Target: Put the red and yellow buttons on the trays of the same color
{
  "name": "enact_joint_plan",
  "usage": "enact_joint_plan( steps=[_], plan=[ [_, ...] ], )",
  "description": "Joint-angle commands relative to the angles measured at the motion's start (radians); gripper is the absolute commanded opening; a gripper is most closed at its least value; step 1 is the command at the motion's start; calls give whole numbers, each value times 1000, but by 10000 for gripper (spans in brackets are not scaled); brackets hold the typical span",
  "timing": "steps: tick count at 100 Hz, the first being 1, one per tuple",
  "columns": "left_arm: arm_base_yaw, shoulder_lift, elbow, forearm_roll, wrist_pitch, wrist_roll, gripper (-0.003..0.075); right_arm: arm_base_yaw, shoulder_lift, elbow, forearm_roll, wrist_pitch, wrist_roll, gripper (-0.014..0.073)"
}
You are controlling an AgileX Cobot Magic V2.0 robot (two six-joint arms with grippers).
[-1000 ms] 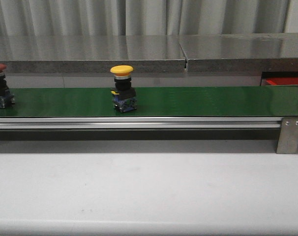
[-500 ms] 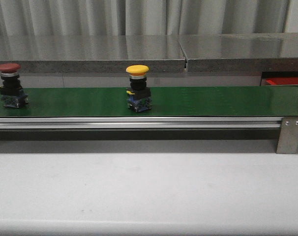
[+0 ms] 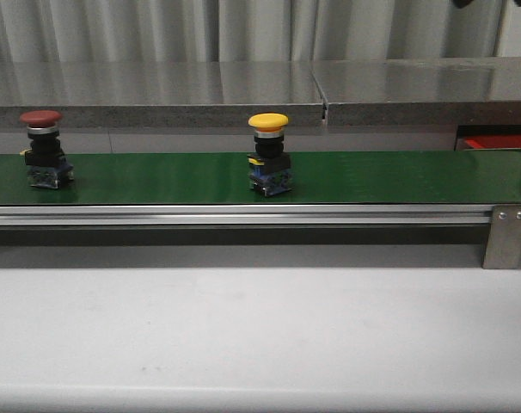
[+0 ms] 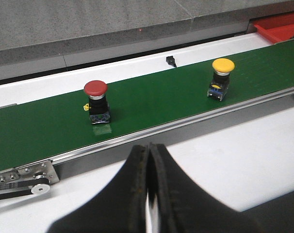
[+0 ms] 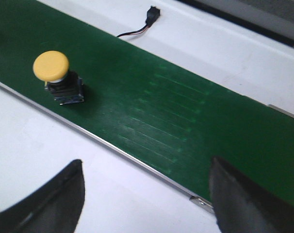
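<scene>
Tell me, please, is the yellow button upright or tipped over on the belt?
Upright: the yellow button stands on its base on the green belt, with its cap on top.

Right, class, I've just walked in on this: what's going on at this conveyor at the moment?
Nothing is being held yet. A yellow button and a red button stand upright and apart on the green conveyor belt, the red one farther left in the front view. The left gripper is shut and empty, short of the belt. The right gripper is open near the belt's front rail. A red tray sits past the belt's far end.
</scene>
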Motion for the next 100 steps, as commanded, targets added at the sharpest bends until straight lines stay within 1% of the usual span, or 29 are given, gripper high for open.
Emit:
enact_joint_plan(
  steps=[1, 29, 48, 64, 84, 100],
  plan=[
    [-9, 6, -24, -24, -65, -4, -20, 23, 47, -103, 18, 23, -8, 574],
    [-9, 6, -24, -24, -65, -4, -20, 102, 255, -318, 21, 178, -8, 574],
    [-9, 6, -24, -24, -65, -4, -20, 121, 351, -399, 21, 206, -8, 574],
    [-9, 6, -24, -24, -65, -4, -20, 121, 417, -431, 29, 256, -8, 573],
    [-9, 6, -24, -24, -65, -4, -20, 121, 459, -440, 56, 244, -22, 573],
    [-9, 6, -24, -24, -65, -4, -20, 121, 503, -441, 47, 186, -23, 573]
  ],
)
